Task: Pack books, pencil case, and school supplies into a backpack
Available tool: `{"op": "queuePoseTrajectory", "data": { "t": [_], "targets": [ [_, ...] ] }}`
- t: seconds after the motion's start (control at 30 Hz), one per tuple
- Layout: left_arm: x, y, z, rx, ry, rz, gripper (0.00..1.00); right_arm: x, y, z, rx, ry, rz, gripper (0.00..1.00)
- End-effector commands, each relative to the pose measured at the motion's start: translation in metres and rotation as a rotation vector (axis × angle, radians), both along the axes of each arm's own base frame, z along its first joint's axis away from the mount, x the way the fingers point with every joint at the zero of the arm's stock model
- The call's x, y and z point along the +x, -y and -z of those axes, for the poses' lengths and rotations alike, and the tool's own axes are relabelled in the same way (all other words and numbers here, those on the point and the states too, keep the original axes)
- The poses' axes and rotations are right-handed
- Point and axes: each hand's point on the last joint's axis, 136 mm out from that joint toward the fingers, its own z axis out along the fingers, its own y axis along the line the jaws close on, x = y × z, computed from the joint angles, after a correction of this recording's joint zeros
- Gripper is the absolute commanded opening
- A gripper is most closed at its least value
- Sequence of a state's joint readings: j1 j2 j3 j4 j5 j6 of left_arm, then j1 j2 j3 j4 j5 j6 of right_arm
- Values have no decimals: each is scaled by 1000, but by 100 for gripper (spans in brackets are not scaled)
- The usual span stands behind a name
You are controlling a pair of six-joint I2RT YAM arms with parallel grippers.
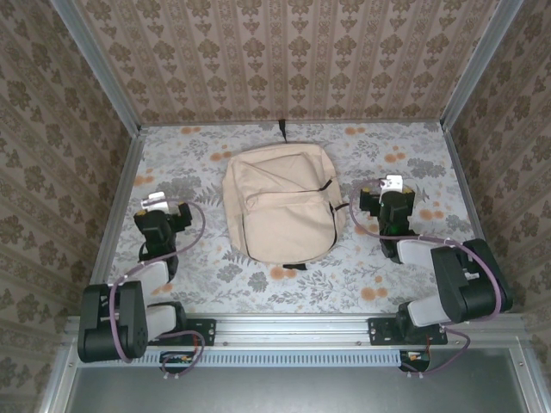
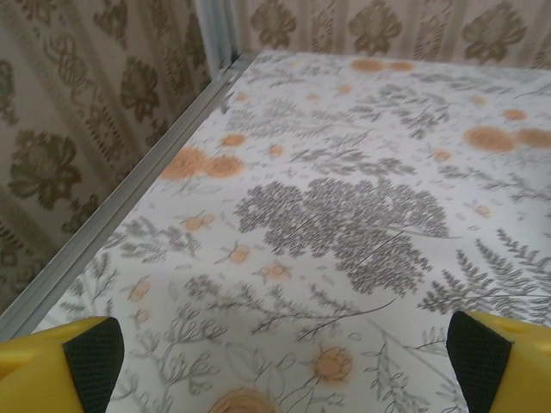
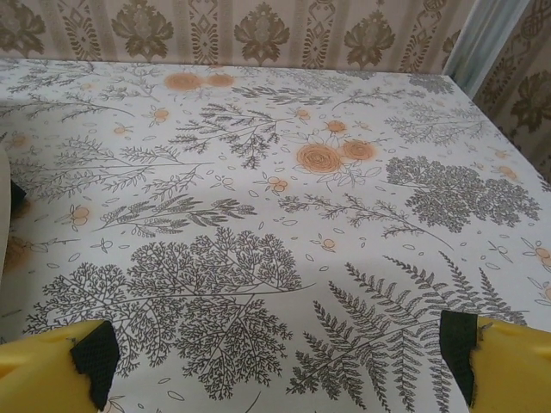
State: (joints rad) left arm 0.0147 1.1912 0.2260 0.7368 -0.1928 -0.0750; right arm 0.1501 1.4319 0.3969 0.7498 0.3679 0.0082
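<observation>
1. Lying flat at the middle of the table [image 1: 215, 284], the backpack [image 1: 280, 202] rests front side up, with its top toward the far wall and its front pocket [image 1: 288, 231] toward the near edge.
2. From above it looks closed. A black handle loop [image 1: 281, 130] sticks out at its far end, and a black strap [image 1: 332, 215] runs down its right side.
3. The left gripper [image 1: 153, 200] sits low over the table, left of the backpack and apart from it, near the left wall [image 1: 60, 146].
4. Its jaws are spread wide, gripping nothing. In the left wrist view its yellow fingers [image 2: 43, 366] with black pads [image 2: 93, 357] stand at the two bottom corners over floral cloth.
5. The right gripper [image 1: 393, 183] sits near the backpack's right edge without touching it.
6. It too is released and empty. In the right wrist view its fingers [image 3: 34, 379] stand far apart over the patterned table.
</observation>
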Motion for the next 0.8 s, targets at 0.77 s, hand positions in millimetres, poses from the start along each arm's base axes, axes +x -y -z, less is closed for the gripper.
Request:
{"op": "queuePoseTrajectory", "data": {
  "t": [0.77],
  "targets": [
    [52,17,18,103,-37,38,100,9,21,8,78,56,44,100]
  ]
}}
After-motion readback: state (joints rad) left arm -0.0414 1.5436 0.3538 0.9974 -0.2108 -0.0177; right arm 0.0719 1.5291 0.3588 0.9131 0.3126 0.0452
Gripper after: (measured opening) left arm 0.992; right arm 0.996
